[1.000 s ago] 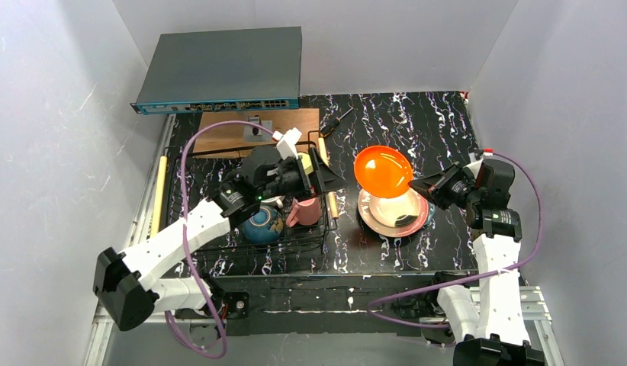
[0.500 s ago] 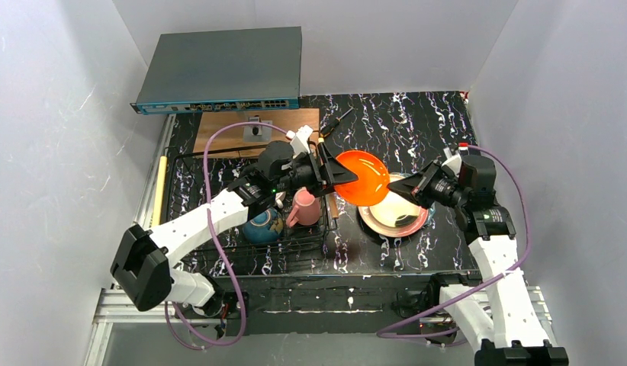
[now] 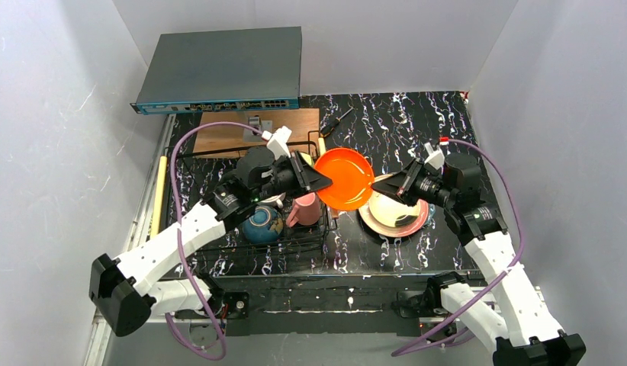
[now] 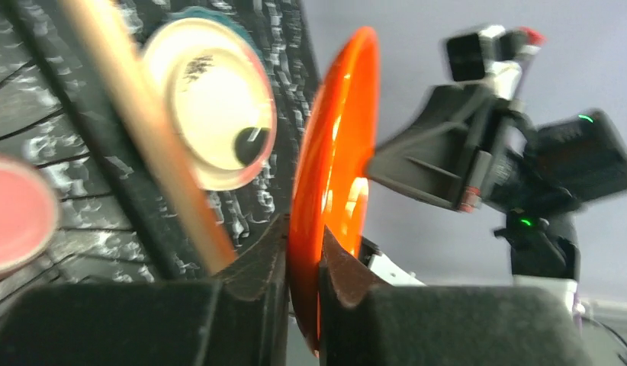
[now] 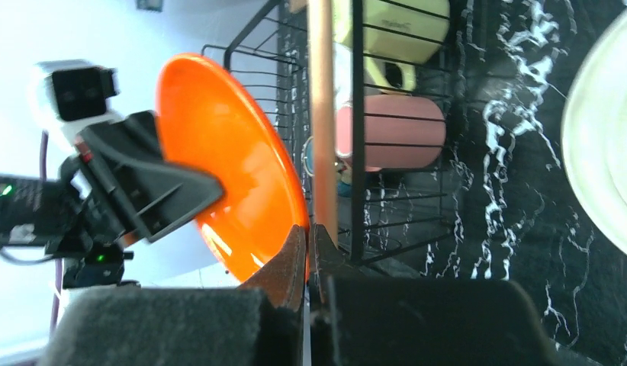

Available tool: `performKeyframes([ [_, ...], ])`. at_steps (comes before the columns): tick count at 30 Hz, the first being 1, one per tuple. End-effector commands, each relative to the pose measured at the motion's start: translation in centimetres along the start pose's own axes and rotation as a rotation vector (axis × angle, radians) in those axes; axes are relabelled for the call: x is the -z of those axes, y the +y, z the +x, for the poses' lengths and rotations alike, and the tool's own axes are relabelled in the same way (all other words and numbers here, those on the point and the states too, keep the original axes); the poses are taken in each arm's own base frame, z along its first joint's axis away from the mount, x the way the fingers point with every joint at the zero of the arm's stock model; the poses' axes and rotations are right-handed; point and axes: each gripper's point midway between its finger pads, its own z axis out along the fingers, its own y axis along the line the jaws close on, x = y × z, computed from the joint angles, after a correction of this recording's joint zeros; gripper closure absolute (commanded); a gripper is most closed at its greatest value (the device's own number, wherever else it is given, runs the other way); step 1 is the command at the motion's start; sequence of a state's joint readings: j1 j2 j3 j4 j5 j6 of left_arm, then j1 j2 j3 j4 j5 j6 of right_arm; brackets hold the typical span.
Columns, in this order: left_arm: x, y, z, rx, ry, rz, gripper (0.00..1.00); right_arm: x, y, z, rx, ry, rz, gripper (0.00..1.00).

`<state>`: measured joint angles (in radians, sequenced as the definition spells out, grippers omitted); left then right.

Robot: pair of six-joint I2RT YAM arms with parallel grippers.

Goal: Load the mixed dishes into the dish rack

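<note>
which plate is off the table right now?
The orange plate: it stands on edge in the air, its rim pinched by both the left tool and the right tool. The cream plate lies flat below, gripped by neither.

Black, white-veined table (image 3: 417,130). Dish rack (image 3: 242,248) stands on the left half. Just right of rack: plate stack (image 3: 394,213), cream plate uppermost. Behind rack, at its far rim: flat brown board (image 3: 219,133); small black tool (image 3: 337,120) beside it.
</note>
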<state>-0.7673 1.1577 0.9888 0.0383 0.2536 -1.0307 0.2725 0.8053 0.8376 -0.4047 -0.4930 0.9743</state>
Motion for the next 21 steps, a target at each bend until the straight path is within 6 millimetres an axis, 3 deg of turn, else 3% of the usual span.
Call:
performKeyframes([
  [1,2.4,1.0,-0.1,-0.074,-0.030,-0.063,1.00,-0.3,2.5,-0.6,0.096,-0.038,-0.095,0.99],
  [3,3.3,0.7,-0.2,-0.105,-0.036,-0.056,1.00,-0.4,3.0,-0.1,0.134,-0.020,-0.119,0.94],
  [8,4.8,-0.9,0.7,-0.233,0.010,0.039,1.00,-0.2,4.7,2.0,0.302,0.102,-0.226,0.53],
  [12,6.2,-1.9,2.4,-0.343,0.088,0.126,1.00,0.4,4.5,3.6,0.440,0.186,-0.275,0.24],
  [16,7.8,-2.7,3.8,-0.417,0.138,0.209,1.00,1.1,4.7,5.4,0.499,0.254,-0.367,0.17],
  [21,9.0,-2.9,4.7,-0.478,0.183,0.234,1.00,3.0,7.2,7.6,0.540,0.334,-0.573,0.21],
])
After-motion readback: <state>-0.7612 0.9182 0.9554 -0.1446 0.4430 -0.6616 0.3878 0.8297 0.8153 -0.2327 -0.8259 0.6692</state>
